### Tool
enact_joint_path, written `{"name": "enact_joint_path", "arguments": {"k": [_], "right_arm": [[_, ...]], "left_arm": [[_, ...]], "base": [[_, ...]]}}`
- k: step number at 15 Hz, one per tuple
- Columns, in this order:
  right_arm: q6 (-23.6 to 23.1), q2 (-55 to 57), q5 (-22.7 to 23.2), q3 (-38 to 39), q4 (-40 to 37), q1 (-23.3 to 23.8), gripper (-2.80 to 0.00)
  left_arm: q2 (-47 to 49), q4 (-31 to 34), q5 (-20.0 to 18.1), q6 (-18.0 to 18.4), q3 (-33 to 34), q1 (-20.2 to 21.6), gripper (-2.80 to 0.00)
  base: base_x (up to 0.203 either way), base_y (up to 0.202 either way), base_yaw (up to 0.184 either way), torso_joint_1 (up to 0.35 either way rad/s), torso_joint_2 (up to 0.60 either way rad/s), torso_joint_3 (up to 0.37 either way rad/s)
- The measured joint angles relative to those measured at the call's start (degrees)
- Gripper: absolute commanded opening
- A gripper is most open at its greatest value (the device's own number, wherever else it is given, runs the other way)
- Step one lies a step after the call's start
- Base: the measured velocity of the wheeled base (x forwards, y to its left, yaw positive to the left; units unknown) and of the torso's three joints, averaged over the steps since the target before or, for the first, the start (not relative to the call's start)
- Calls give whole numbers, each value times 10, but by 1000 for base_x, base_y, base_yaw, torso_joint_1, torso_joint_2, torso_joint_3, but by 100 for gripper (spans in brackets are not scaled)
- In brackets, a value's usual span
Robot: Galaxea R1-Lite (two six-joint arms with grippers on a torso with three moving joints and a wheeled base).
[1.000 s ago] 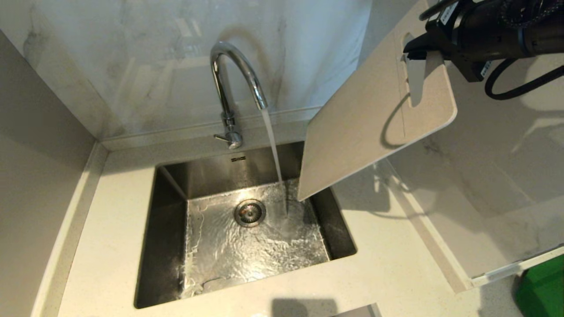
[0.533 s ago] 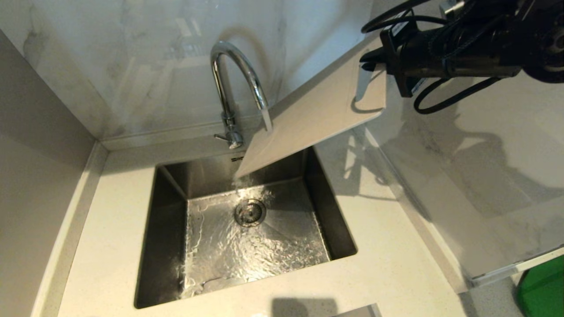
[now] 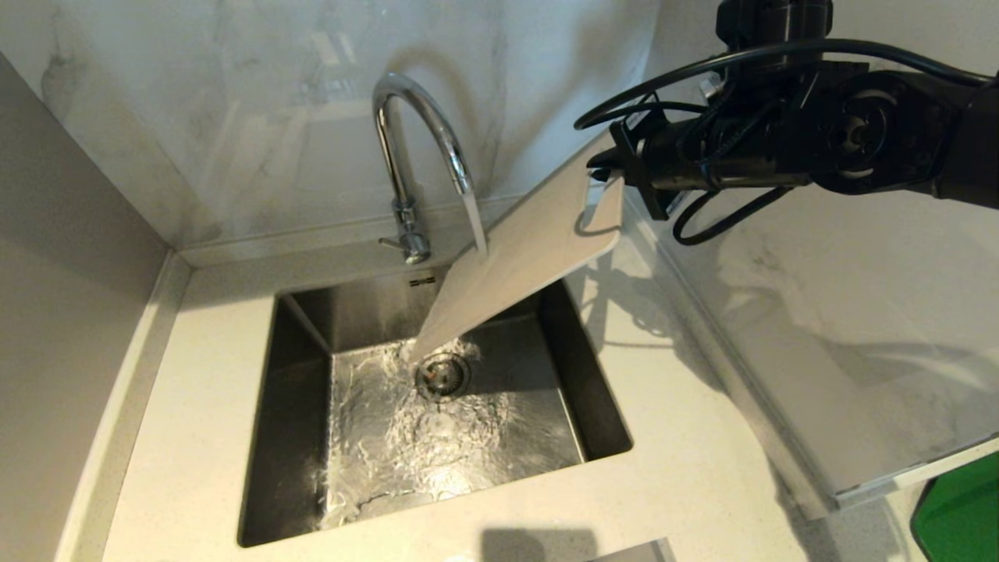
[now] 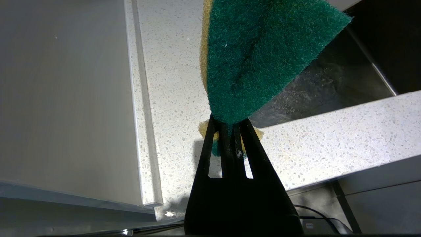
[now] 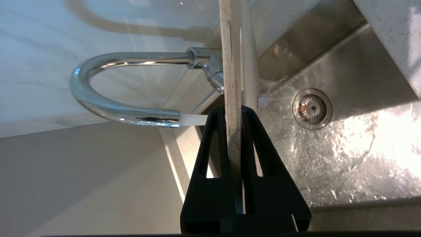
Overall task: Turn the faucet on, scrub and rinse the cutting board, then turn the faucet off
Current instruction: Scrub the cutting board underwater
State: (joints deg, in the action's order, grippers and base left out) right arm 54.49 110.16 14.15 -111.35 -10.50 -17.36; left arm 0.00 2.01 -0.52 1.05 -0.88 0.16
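Head view showed the right gripper clamped on the handle end of the cutting board, its jaws narrow on the board's thin edge. Over the last second that arm had swung the board from up beside the right wall, clear of the water, across to the faucet. The board now hung tilted over the sink, its low corner just above the drain. The stream from the spout struck the board's upper face and ran down it, splashing off the low corner into the basin, where earlier it had fallen straight to the sink floor.

The right wrist view confirmed the grip: both fingers pressed flat on the board, seen edge-on, with the spout pouring against its side.

The left gripper was out of the head view, held over the countertop near the sink's edge, jaws shut on a green-and-yellow sponge.

So the tap was on and wetting had begun; judging by the idle sponge, scrubbing was yet to come.
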Motion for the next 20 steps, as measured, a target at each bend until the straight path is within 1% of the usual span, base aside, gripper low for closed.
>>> {"name": "enact_joint_path", "arguments": {"k": [3, 5, 7, 11, 13, 14, 17, 20], "right_arm": [[-4, -2, -2, 0, -7, 0, -280], [-20, -18, -3, 0, -40, 0, -280], [-55, -52, -3, 1, -101, 0, -280], [-131, -158, -3, 0, -258, -2, -280], [-168, -206, -6, 0, -336, -3, -280], [-174, -224, -9, 1, -362, -2, -280], [-177, -259, -17, 9, -374, -2, -280], [-177, -275, -17, 20, -372, -2, -280]], "left_arm": [[0, 0, 1, -1, 0, 0, -280], [0, 0, 1, -1, 0, 0, -280], [0, 0, -2, 1, 0, 0, -280], [0, 0, -5, 33, 1, 0, -280], [0, 1, -5, 34, 1, 0, -280], [0, 1, -5, 34, 1, 0, -280], [2, 18, -10, 34, -11, 0, -280], [45, 36, -41, 35, -68, 0, -280]], "base": [[0, 0, 0, 0, 0, 0], [0, 0, 0, 0, 0, 0], [0, 0, 0, 0, 0, 0], [0, 0, 0, 0, 0, 0], [0, 0, 0, 0, 0, 0], [0, 0, 0, 0, 0, 0], [0, 0, 0, 0, 0, 0], [0, 0, 0, 0, 0, 0]]}}
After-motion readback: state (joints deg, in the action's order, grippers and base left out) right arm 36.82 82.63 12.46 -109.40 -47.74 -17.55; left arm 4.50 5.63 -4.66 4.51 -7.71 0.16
